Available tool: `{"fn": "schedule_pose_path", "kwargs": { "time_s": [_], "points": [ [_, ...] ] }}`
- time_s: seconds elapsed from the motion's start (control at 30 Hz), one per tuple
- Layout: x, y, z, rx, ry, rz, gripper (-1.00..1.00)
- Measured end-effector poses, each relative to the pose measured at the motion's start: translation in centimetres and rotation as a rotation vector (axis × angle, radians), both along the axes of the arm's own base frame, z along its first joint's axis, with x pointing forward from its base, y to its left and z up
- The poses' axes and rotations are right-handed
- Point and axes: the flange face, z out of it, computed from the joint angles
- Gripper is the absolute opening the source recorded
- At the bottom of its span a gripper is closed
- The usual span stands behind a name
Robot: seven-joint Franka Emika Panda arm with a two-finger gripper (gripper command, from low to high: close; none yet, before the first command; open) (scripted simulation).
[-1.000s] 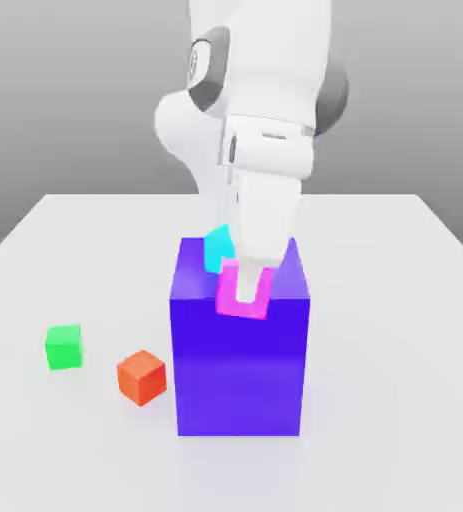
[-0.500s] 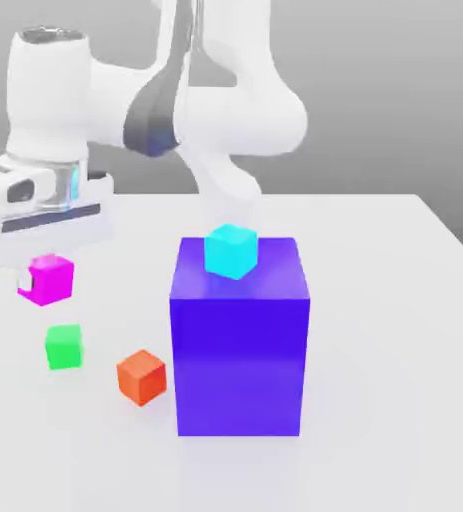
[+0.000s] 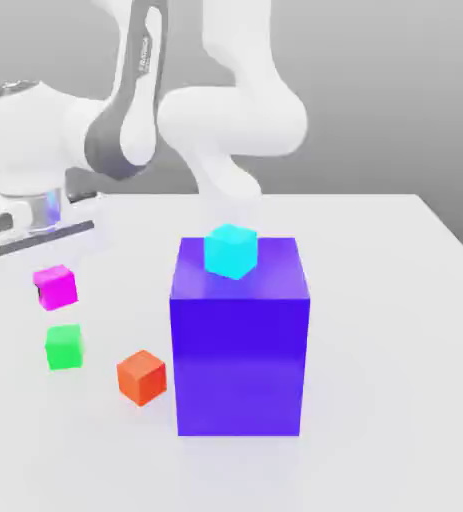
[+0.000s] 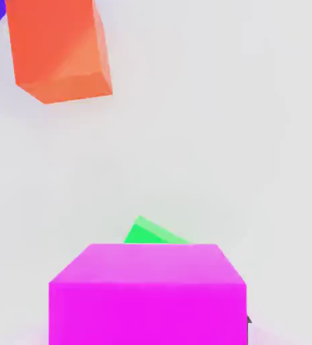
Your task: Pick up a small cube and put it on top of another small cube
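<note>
Item: magenta cube (image 3: 56, 288), clamped in the hand (image 3: 47, 282), held above the green cube (image 3: 64, 348), the landmark; judged next move, down onto that cube's top.

Magenta cube (image 3: 57, 288) above green cube (image 3: 64, 347).

We see a plain, off-white table (image 3: 395, 350) with a smooth surface and a faint sheen. In the exterior view its far edge runs straight and level, ending in two crisp corners, and from these the side edges slant outward toward us. Behind that edge we have a smooth grey backdrop (image 3: 395, 100), paler high up and darkening down toward the tabletop. The light falls bright and even, and in the hand view we find the same pale, unpatterned surface.
</note>
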Motion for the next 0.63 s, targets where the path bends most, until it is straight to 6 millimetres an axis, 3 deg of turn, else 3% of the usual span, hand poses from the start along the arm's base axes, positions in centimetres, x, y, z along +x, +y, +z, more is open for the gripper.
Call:
{"fn": "schedule_pose_path", "kwargs": {
  "time_s": [0.23, 0.53, 0.57, 0.63],
  "points": [
    [0.4, -0.1, -1.8, 0.003, -0.010, 0.001, -1.00],
    [-0.5, 0.0, -5.6, -0.026, 0.014, -0.009, -1.00],
    [-0.9, 0.0, -6.1, -0.031, 0.020, -0.014, 1.00],
    [-0.9, 0.0, -6.1, -0.031, 0.020, -0.014, 1.00]
  ]
}}
